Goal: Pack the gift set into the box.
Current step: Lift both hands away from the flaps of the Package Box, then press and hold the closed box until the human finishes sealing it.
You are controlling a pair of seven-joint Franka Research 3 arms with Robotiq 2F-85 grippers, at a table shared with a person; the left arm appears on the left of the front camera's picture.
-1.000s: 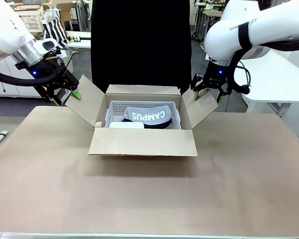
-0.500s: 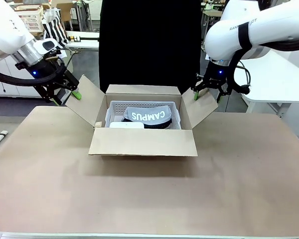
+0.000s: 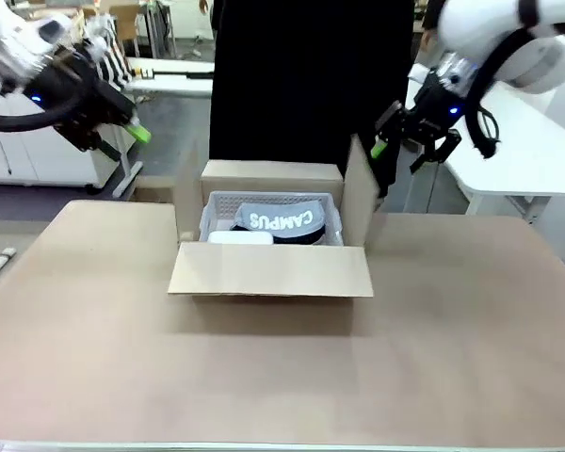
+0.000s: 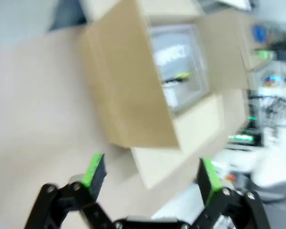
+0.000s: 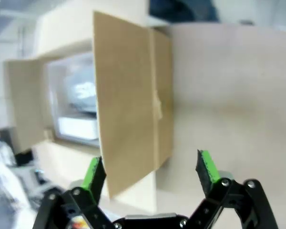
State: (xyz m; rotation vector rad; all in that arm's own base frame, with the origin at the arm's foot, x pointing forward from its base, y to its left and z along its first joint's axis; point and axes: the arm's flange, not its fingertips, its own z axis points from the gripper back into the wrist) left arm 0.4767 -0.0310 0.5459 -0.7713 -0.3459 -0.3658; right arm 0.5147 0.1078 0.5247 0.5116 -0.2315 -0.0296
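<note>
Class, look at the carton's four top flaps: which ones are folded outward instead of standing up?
The near flap, on the robot's side: it folds outward and down, and the far flap folds outward too, while the left flap and right flap stand upright.

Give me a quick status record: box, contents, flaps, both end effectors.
box: open, not closed
gift set: inside box, grey "CAMPUS" item behind flat white piece
left flap, right flap: upright
front flap: folded outward
left end effector: open, empty, well clear of box
right end effector: open, empty, beside right flap's top
</note>
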